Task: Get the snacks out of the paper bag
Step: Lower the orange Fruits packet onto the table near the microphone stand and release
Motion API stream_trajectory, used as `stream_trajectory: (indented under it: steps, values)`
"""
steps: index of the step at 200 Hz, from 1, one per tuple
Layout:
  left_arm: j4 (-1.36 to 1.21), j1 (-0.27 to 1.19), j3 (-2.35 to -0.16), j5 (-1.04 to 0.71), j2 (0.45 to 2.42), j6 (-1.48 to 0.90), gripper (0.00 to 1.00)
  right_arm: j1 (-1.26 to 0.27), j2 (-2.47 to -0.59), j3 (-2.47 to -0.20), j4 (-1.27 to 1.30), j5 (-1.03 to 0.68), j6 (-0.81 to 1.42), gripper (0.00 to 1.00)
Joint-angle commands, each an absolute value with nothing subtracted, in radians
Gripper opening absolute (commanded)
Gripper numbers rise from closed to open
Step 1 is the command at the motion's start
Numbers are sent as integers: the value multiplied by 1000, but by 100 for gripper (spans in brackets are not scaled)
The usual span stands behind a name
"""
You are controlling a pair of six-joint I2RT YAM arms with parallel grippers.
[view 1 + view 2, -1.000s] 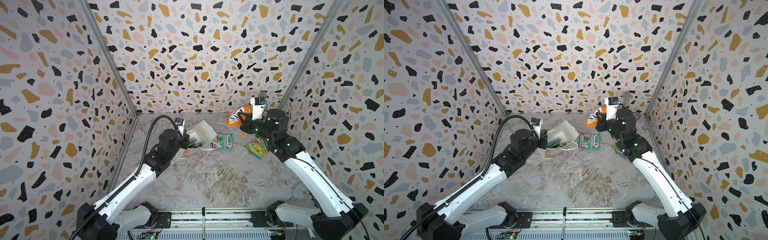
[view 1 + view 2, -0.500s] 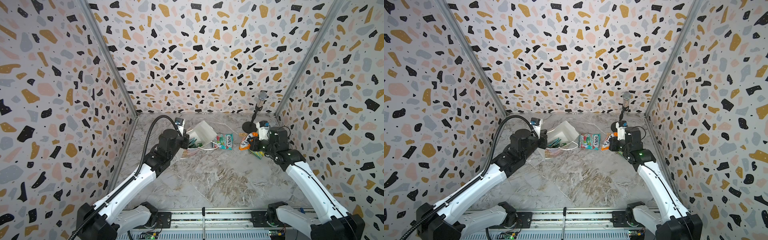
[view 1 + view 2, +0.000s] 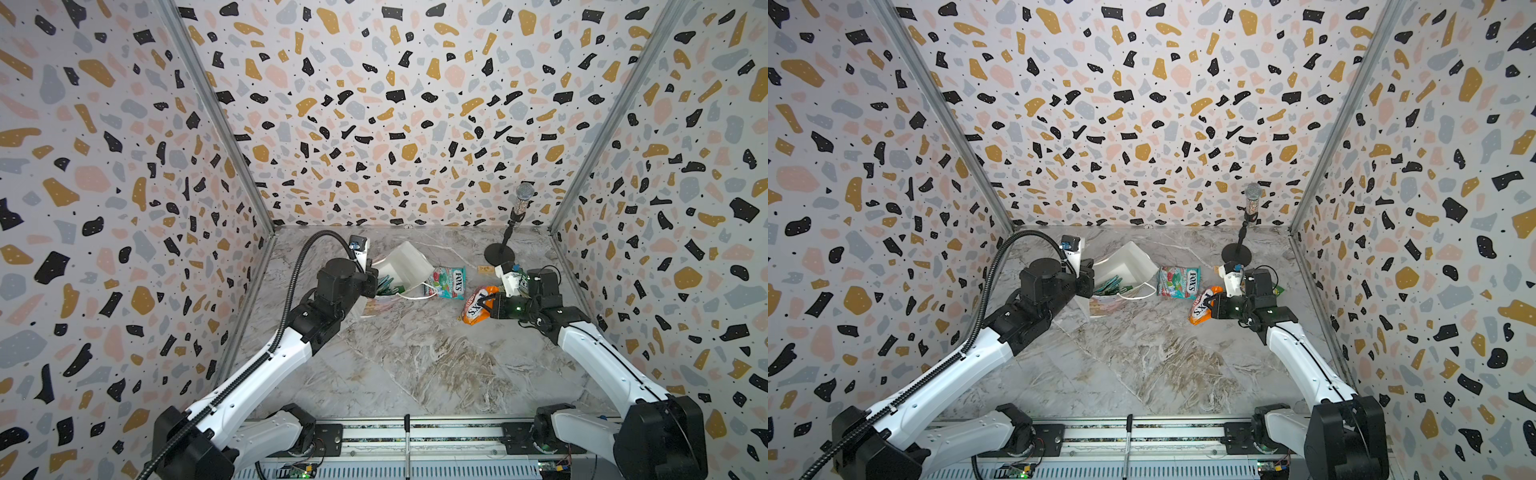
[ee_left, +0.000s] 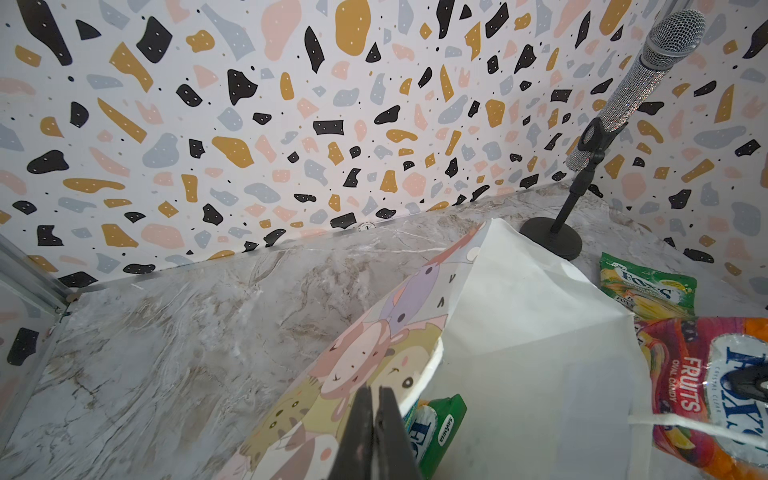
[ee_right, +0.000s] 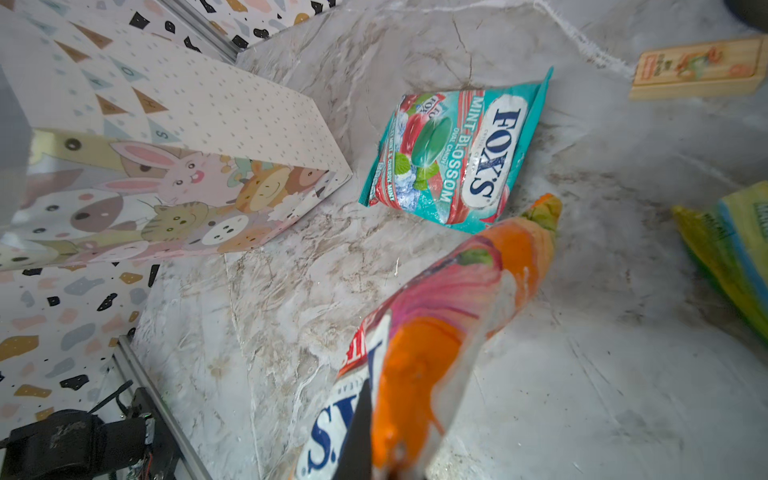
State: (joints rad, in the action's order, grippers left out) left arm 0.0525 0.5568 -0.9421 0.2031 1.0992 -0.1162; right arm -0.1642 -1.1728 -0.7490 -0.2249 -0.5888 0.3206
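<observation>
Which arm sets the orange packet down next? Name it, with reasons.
Right. The right gripper is shut on the orange packet; the left gripper pinches the rim of the paper bag.

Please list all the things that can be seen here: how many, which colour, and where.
paper bag: one, white with one colourful side, lying tipped at the table's rear left
packets inside the bag: count unclear, green and teal, at its mouth
teal-red packet: one, on the table beside the bag
green-yellow packet: one, on the table near the right arm
orange-pink packet: one, in the right gripper
microphone: one, silver on a black stand, rear right
wooden block: one, tan, near the stand
table: one, grey marble
left gripper: black, shut on the bag's rim
right gripper: black, shut on the orange-pink packet
</observation>
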Motion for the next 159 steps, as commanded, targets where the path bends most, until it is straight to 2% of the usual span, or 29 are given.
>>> stream_trajectory:
  steps: [1,28,55,92,131,159]
  values:
    - [49,554,-936,212,1077,-110,0,-150,-1194,-732,-162,-645,323,0]
    - [49,554,-936,215,1077,-109,0,-144,-1230,-708,-192,-599,298,0]
    - [49,554,-936,216,1075,-108,0,-144,-1234,-695,-228,-462,278,0]
    - [50,555,-936,214,1075,-108,0,-144,-1258,-703,-261,-400,279,0]
    - [49,555,-934,217,1077,-107,0,-146,-1244,-721,-306,-289,276,16]
    - [51,556,-936,217,1080,-106,0,-144,-1233,-724,-320,-226,280,22]
